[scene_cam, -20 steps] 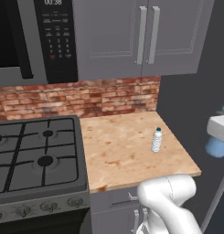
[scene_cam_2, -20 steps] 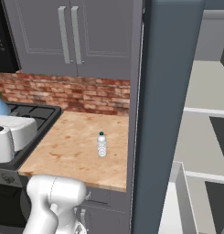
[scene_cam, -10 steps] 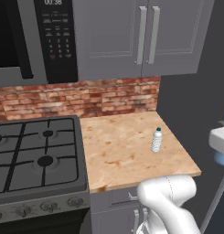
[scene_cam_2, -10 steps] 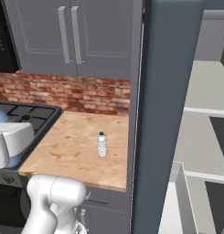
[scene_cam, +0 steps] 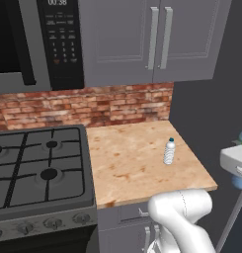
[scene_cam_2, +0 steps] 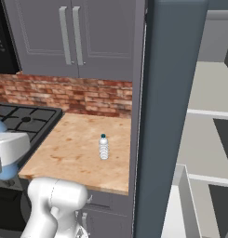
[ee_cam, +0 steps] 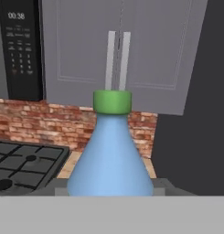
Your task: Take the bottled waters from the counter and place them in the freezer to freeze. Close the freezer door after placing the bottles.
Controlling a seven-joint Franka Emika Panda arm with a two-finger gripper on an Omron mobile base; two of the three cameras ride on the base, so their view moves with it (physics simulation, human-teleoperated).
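The blue-tinted plastic bottle with a green cap (ee_cam: 111,155) sits at the centre and lower middle of the hand view, upright, its base cut off by the bottom of the picture. The end effector is held fairly wide apart, and the bottle standing this close in front of it suggests it is clamped on the bottle's lower body, though the fingertips themselves are hidden behind it. In the left base view a sliver of blue (scene_cam: 239,183) shows at the right edge under a white part of the arm; in the right base view it shows at the left edge (scene_cam_2: 4,169).

A small water bottle like this is probably light, with thin walls that give under pressure and a smooth, slippery skin. The straight lower body looks the better place to hold; the sloped shoulder would let it slide out.

The clear-whitish plastic bottle with a blue cap (scene_cam: 169,151) stands upright on the light tan wood-grain desk (scene_cam: 127,163), right of centre in the left base view and near the freezer's dark slate-grey side wall (scene_cam_2: 162,116) in the right base view. Pale grey inner shelves (scene_cam_2: 206,114) show at that view's right edge. The freezer door is hard to make out: a pale edge at the lower right may be part of it.
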